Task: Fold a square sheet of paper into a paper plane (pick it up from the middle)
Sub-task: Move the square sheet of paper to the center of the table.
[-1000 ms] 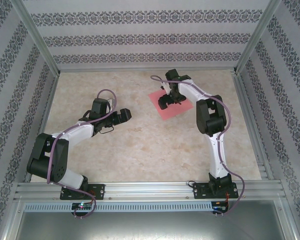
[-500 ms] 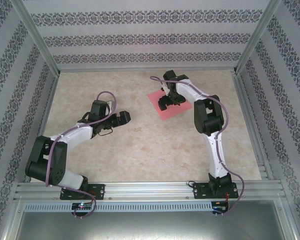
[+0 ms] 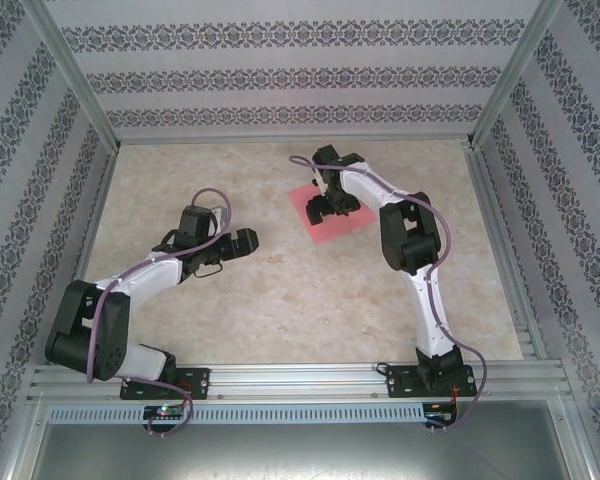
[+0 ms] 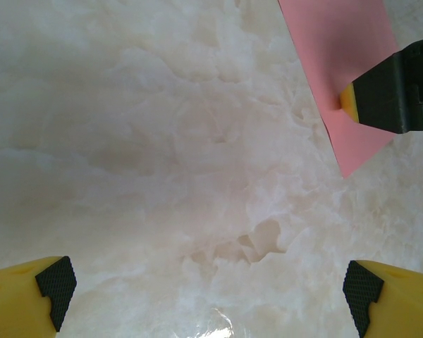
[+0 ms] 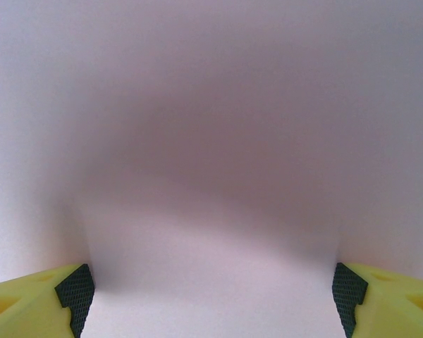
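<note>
Right gripper [image 3: 330, 206] wide open on the square sheet of paper [image 3: 325, 229], left gripper [image 3: 243, 241] open

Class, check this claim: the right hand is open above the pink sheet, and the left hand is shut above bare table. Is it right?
No. The left hand is open, not shut: the left wrist view shows its fingers wide apart above bare table. The right hand is indeed open above the pink sheet.

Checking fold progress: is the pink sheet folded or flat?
Flat, unfolded. The square sheet of paper lies spread on the table, no crease visible; the open right gripper is over it.
</note>
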Controlling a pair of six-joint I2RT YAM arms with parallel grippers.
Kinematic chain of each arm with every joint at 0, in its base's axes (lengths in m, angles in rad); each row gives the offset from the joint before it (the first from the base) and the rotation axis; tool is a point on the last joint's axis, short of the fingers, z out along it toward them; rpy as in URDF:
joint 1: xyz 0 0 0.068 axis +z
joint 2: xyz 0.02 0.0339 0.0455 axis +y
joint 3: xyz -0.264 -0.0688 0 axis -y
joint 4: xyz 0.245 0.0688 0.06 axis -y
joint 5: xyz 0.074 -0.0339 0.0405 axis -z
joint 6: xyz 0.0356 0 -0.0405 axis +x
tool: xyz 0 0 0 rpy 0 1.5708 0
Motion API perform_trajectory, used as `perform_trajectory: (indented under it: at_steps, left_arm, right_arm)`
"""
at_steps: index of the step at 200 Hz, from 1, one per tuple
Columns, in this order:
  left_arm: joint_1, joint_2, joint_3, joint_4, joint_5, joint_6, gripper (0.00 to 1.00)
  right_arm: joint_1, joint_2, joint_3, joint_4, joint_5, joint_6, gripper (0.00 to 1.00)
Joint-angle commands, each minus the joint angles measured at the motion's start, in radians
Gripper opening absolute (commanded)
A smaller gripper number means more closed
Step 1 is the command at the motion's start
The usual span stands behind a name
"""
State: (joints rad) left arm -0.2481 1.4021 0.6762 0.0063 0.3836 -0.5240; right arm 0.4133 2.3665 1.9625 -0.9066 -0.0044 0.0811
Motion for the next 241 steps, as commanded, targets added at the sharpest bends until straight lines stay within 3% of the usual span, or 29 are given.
perform_trajectory:
  at_steps: [1, 103, 160, 204, 241]
  left_arm:
    - [-0.008, -0.036, -0.024, -0.033, -0.020, 0.028, 1.00]
    - [-0.008, -0.051, -0.065, -0.032, -0.009, 0.012, 1.00]
    - [-0.009, -0.043, -0.089, 0.002, 0.010, -0.001, 1.00]
    - [-0.008, -0.059, -0.086, -0.030, -0.015, 0.006, 1.00]
    - [-0.008, -0.102, -0.090, -0.048, -0.017, 0.002, 1.00]
  right_arm:
    - [0.036, -0.026, -0.106, -0.012, 0.015, 0.118, 0.89]
    - [0.187, -0.281, -0.588, 0.228, -0.042, 0.555, 0.90]
    - [0.317, -0.335, -0.671, 0.199, 0.017, 0.734, 0.90]
    - [0.340, -0.418, -0.593, 0.112, 0.091, 0.708, 0.91]
    - [0.271, -0.435, -0.582, 0.098, 0.086, 0.589, 0.92]
